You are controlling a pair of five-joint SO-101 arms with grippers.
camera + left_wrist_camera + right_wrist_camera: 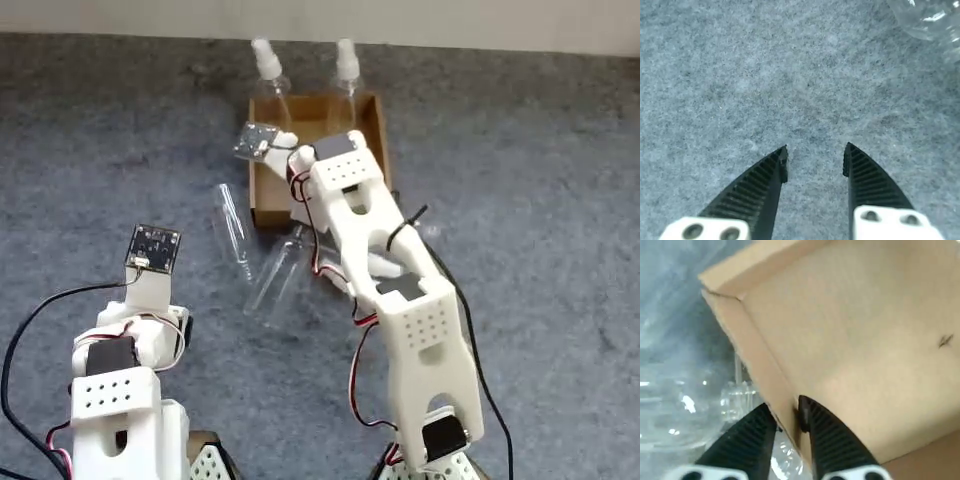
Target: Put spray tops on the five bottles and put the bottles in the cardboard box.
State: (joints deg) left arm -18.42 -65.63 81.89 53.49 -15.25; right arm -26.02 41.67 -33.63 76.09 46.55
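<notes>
Capped bottles [270,85] stand two abreast at the far end of the cardboard box [374,130], while I work at its side wall.
My right gripper [786,412] is pinched on that wall, one finger inside the box and one outside, on the side facing the two lying bottles [232,232] on the grey carpet [520,200] just beside the box. My left gripper [815,155] hangs with jaws spread above the carpet, a clear bottle [927,20] near it.
</notes>
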